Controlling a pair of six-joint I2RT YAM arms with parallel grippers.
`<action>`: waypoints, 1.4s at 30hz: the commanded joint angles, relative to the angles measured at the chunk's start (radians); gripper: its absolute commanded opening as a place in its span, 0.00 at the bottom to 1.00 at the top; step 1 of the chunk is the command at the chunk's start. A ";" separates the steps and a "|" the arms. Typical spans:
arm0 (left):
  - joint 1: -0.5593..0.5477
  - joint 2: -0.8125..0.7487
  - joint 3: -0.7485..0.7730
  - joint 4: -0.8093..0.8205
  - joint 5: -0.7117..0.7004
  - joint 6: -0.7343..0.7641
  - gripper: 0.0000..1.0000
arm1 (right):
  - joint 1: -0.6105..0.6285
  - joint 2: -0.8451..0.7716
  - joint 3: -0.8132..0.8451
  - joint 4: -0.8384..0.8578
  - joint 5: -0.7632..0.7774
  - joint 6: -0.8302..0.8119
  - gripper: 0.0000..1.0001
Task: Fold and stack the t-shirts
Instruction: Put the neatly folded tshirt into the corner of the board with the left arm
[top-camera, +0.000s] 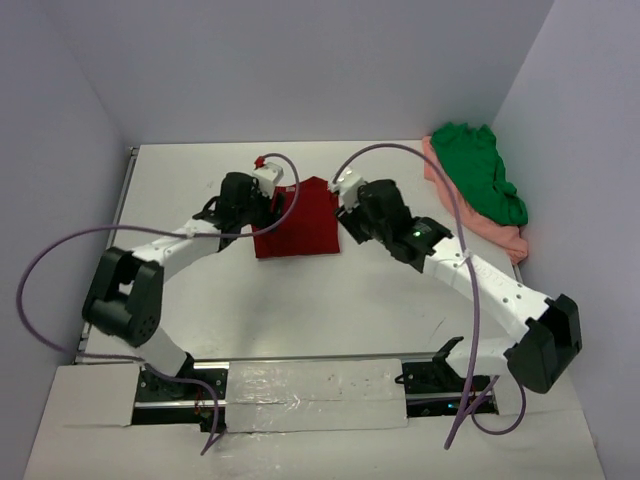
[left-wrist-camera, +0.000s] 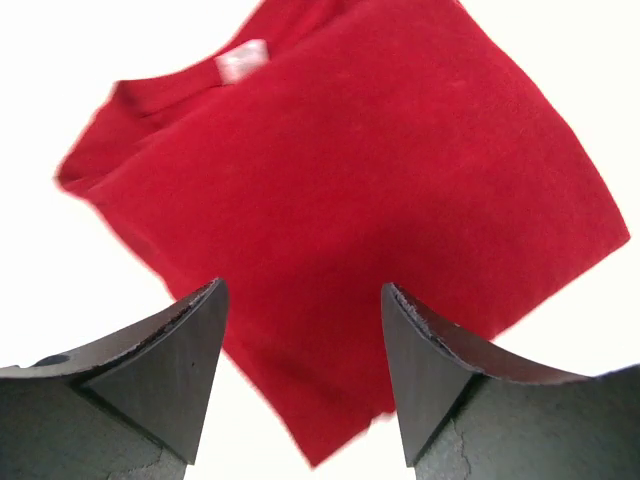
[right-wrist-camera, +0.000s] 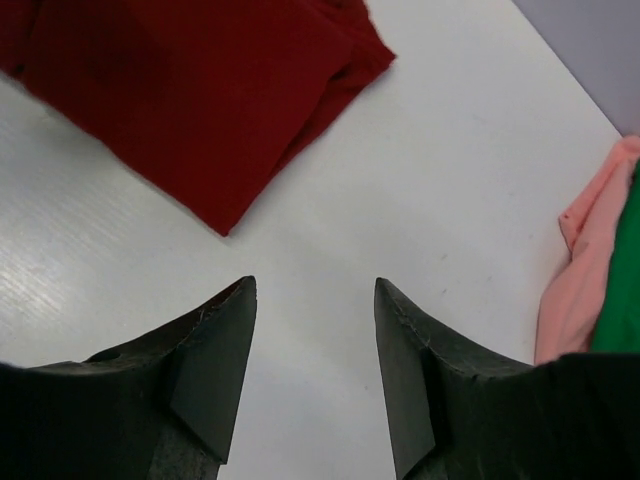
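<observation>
Folded square in the middle of the table (top-camera: 330, 310), the dark red t-shirt (top-camera: 297, 222) likely forms the stack's base; left gripper (left-wrist-camera: 300, 288) and right gripper (right-wrist-camera: 315, 282) flank it, jaws apart, empty; green t-shirt (top-camera: 482, 178) and pink t-shirt (top-camera: 503, 238) wait crumpled by the right wall (top-camera: 590, 150).

dark red shirt (top-camera: 297, 222), top view: left edge behind the left arm (top-camera: 238, 200), right edge behind the right arm (top-camera: 378, 212).
dark red shirt, left wrist view: cut off by the top edge; lower part hidden behind the fingers of the left tool (left-wrist-camera: 300, 290).
neck label (left-wrist-camera: 242, 61): blurred, no print readable.
dark red shirt, right wrist view: cut off at the top and left edges.
pink shirt (top-camera: 503, 236): mostly under the green shirt (top-camera: 478, 172); only a rim shows.
pink shirt and green shirt, right wrist view: cut off by the right edge, the green shirt partly behind a finger of the right tool (right-wrist-camera: 315, 285).
</observation>
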 joint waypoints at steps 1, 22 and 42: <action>0.010 -0.150 -0.046 0.152 -0.088 0.012 0.72 | 0.103 0.059 -0.001 0.064 0.134 -0.053 0.58; -0.003 0.323 0.357 -0.077 0.191 -0.120 0.00 | 0.042 0.003 -0.055 0.139 0.214 -0.061 0.00; 0.063 0.619 0.629 -0.411 0.084 -0.183 0.00 | -0.036 -0.132 -0.035 0.136 0.199 -0.039 0.00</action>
